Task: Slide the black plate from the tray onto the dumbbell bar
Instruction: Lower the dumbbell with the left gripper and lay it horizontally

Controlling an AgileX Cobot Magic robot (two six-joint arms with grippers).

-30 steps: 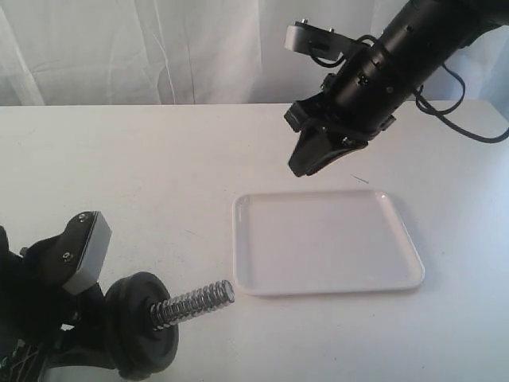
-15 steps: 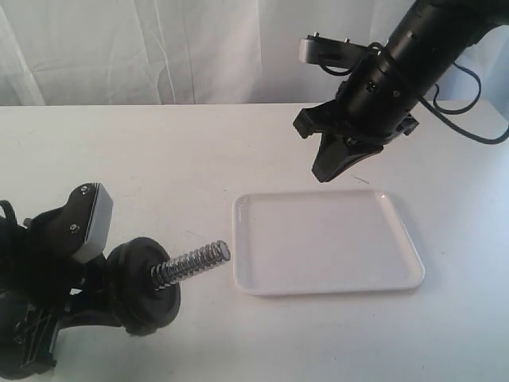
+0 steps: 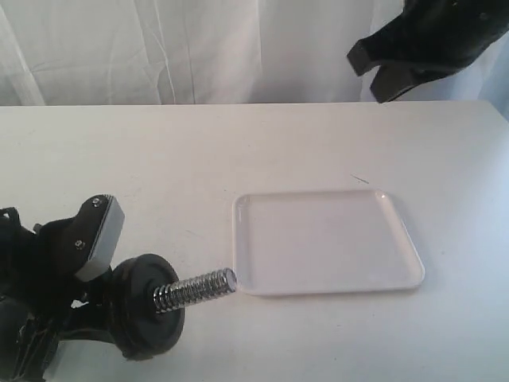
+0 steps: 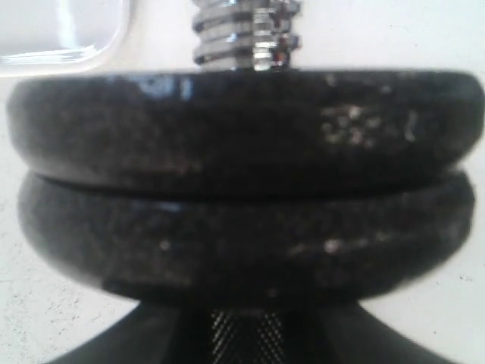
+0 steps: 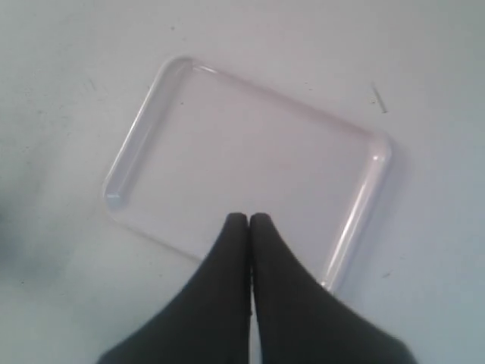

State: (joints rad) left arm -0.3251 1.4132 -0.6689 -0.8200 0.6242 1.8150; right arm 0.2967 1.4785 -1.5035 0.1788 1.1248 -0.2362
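Observation:
The white tray (image 3: 326, 239) lies flat with nothing in it, also under my right gripper (image 5: 249, 220) as the tray (image 5: 250, 144). Two black plates sit stacked on the dumbbell bar (image 3: 195, 289): the outer plate (image 4: 242, 129) lies nearest the threaded end (image 4: 246, 34), the inner one (image 4: 242, 235) behind it. In the exterior view they show as one dark disc (image 3: 147, 318). My left gripper (image 3: 95, 314) is shut on the bar behind the discs, at the near left. My right gripper (image 3: 380, 91) hangs high at the back right, shut and empty.
A white curtain (image 3: 199, 48) hangs behind the white table (image 3: 159, 167). A small dark mark (image 3: 360, 180) lies on the table just beyond the tray's far edge.
My right gripper has closed fully and risen up and to the right, away from the tray. The left arm has raised the bar a little.

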